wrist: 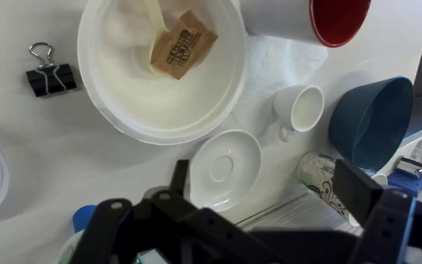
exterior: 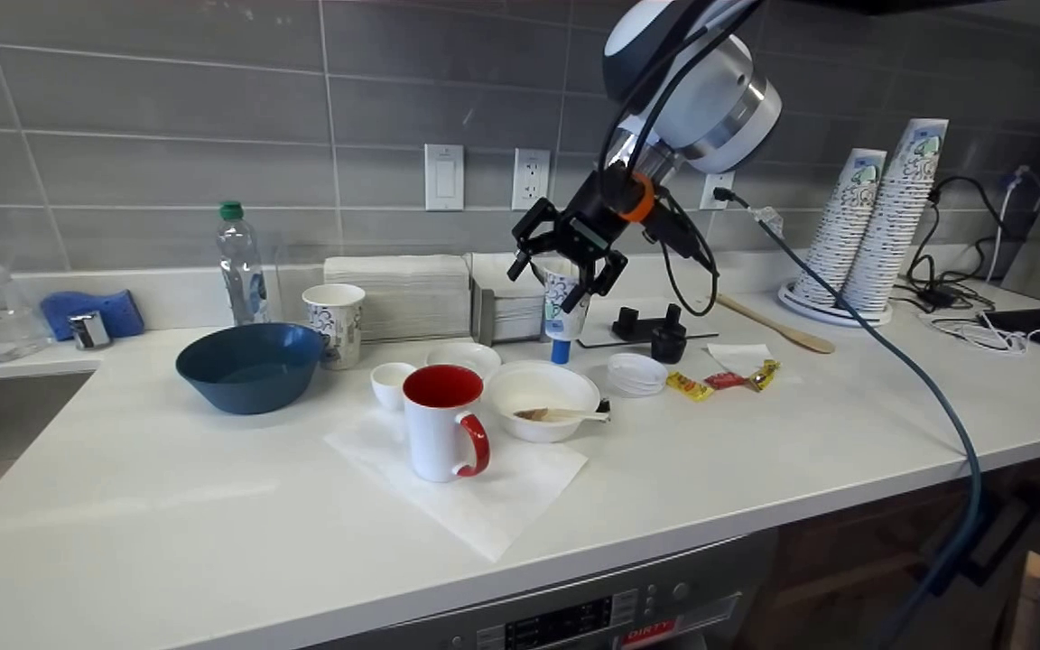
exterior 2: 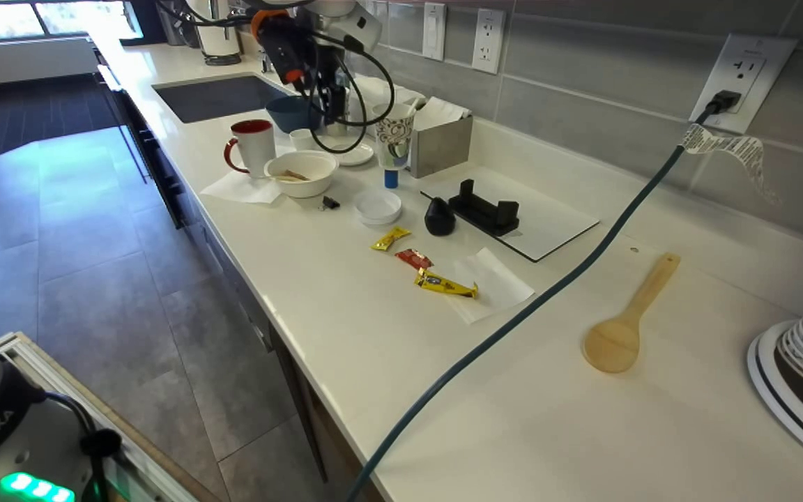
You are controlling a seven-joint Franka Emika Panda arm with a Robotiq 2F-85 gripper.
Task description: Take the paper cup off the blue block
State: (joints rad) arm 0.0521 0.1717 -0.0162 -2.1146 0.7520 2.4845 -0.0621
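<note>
A white paper cup with a printed pattern [exterior: 567, 298] stands upright on a small blue block [exterior: 561, 351] near the back of the counter. The cup [exterior 2: 394, 139] and the blue block [exterior 2: 391, 179] also show in an exterior view. In the wrist view the blue block [wrist: 82, 217] and part of the cup [wrist: 70, 246] are at the lower left, mostly behind the gripper's linkage. My gripper [wrist: 266, 183] is wide open and empty. The cup is outside the fingers, beside the left one. In an exterior view my gripper [exterior: 549, 271] overlaps the cup's right edge.
A white bowl [exterior: 543, 384], saucer [wrist: 225, 168], small white cup [exterior: 389, 386] and red-handled mug [exterior: 434, 442] stand nearby. A napkin holder [exterior 2: 443, 144] is behind the cup. A dark-blue bowl [exterior: 249, 366] and another patterned cup [exterior: 336, 327] stand farther off. A cable [exterior 2: 513, 317] crosses the counter.
</note>
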